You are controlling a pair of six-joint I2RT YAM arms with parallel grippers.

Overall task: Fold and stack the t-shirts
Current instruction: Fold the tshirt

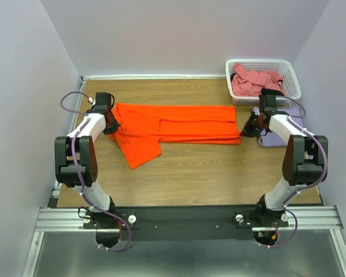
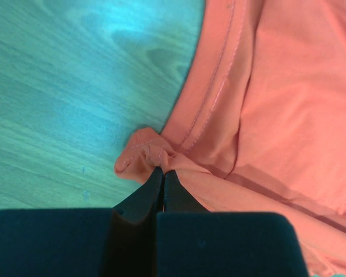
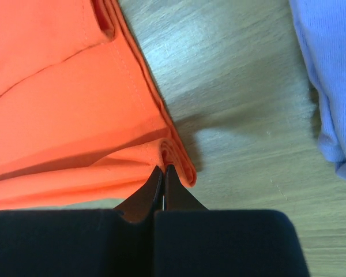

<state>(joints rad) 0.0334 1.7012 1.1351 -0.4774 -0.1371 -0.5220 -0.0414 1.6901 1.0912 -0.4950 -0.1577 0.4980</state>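
The bright orange t-shirt (image 1: 179,124) lies folded into a long band across the middle of the wooden table, with one sleeve sticking out toward the near left. My left gripper (image 1: 111,124) is at its left end, shut on a bunched edge of the orange cloth (image 2: 144,156), as the left wrist view shows (image 2: 163,171). My right gripper (image 1: 248,128) is at the shirt's near right corner, shut on the folded orange edge (image 3: 173,153), as the right wrist view shows (image 3: 163,167). The pale lavender t-shirt (image 1: 274,137) lies partly under my right arm, also visible in the right wrist view (image 3: 328,75).
A white lattice basket (image 1: 259,62) stands at the back right and holds the dusty pink t-shirt (image 1: 254,81). A bit of black cloth (image 1: 272,91) hangs at its front rim. Walls close the table on the left, back and right.
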